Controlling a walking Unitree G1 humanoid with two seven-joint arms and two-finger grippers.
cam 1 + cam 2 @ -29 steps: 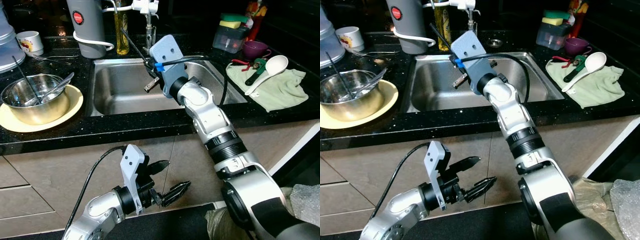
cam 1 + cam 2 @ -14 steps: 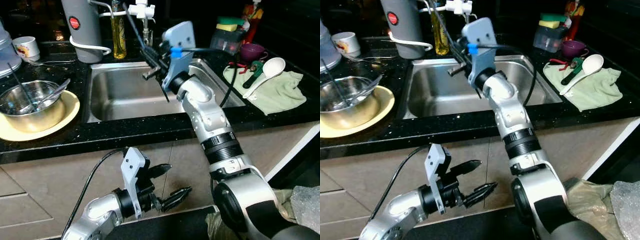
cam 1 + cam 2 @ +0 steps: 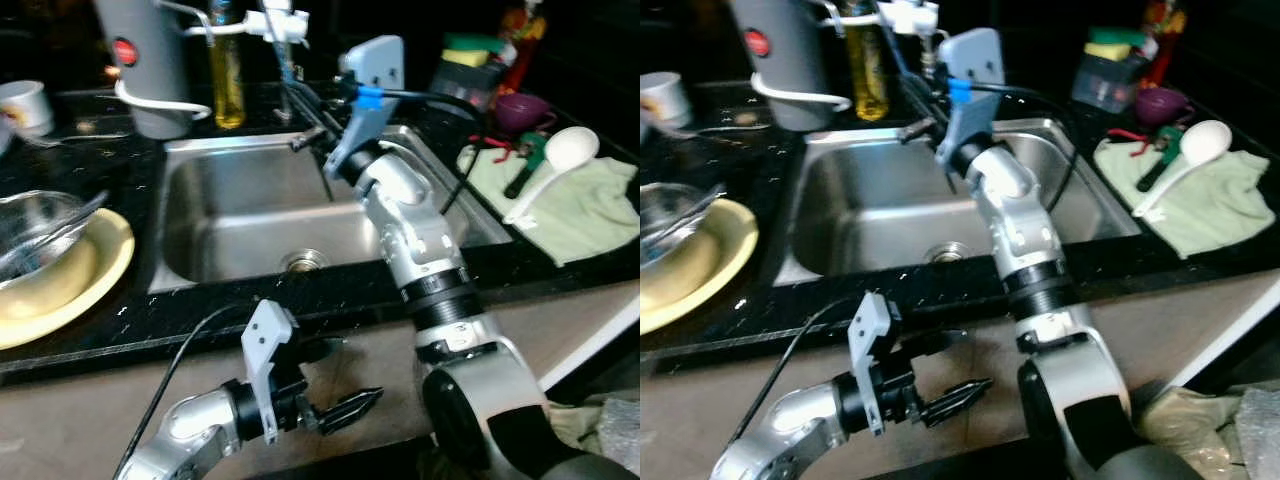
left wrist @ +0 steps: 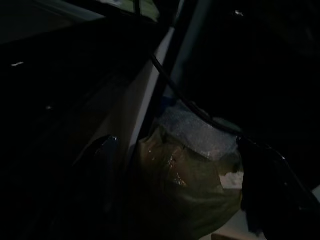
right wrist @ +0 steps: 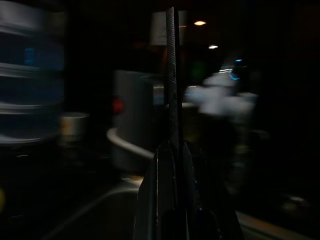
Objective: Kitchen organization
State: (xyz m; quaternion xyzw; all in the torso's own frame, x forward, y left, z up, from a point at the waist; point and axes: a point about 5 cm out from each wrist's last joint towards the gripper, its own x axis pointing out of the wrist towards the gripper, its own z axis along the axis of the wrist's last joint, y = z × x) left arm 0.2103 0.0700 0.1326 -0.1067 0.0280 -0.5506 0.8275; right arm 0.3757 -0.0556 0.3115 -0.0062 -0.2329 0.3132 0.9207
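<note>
Knife (image 5: 172,80), thin and dark, stands clenched edge-on in my right tool (image 5: 172,165) above the sink (image 3: 240,225)'s back rim; its tip blurs against the dark. Only a drain (image 3: 302,262) shows in the basin. At my left, a steel bowl (image 3: 35,245) on a yellow plate (image 3: 75,290) is cut off. My left tool (image 3: 345,385) hangs released in front of the counter (image 3: 330,290).

- The place is a home kitchen, with a steel sink (image 3: 240,215) set into a black speckled counter (image 3: 130,310).
- At the upper middle, a tap (image 3: 283,20) stands beside a bottle of yellow liquid (image 3: 226,62).
- At the left edge, a metal bowl (image 3: 35,240) sits on a yellow plate (image 3: 75,295).
- At the upper right, a white ladle (image 3: 560,165) lies on a green cloth (image 3: 585,215).
</note>
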